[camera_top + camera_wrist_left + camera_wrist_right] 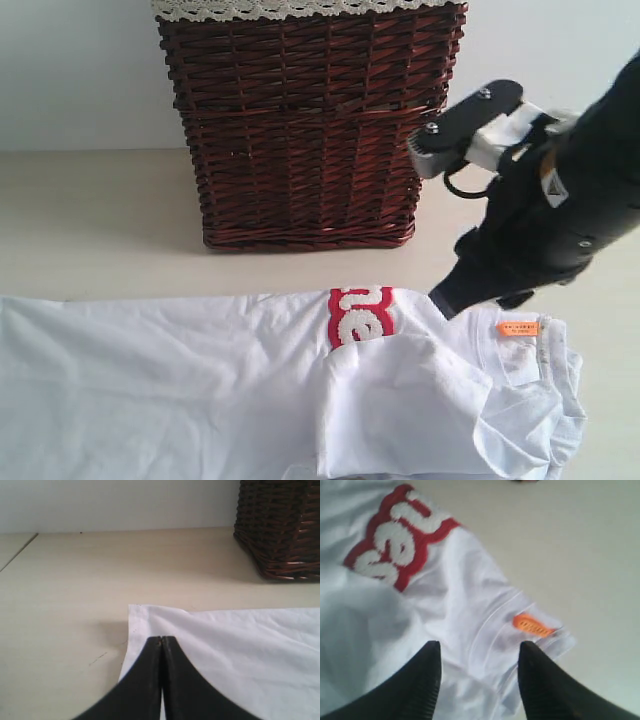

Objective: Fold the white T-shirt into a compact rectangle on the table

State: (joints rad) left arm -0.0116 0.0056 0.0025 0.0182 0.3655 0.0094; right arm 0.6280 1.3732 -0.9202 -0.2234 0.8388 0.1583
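Observation:
The white T-shirt (160, 380) lies flat across the table (90, 220). Its right part is folded over, with the red lettered band (360, 315) peeking out above the fold. An orange tag (518, 327) marks the collar at the far right. My right gripper (447, 300) is moving well above the shirt's back edge between the band and the tag. In the right wrist view it (480, 647) is open over wrinkled collar cloth, with nothing between the fingers. My left gripper (161, 639) is shut over the shirt's corner (145, 617); it is out of the exterior view.
A dark brown wicker basket (310, 120) with white lace trim stands at the back centre, close behind the shirt. It also shows in the left wrist view as the basket (280, 530). A white wall runs behind the table. Bare tabletop (65, 590) lies left of the shirt's corner.

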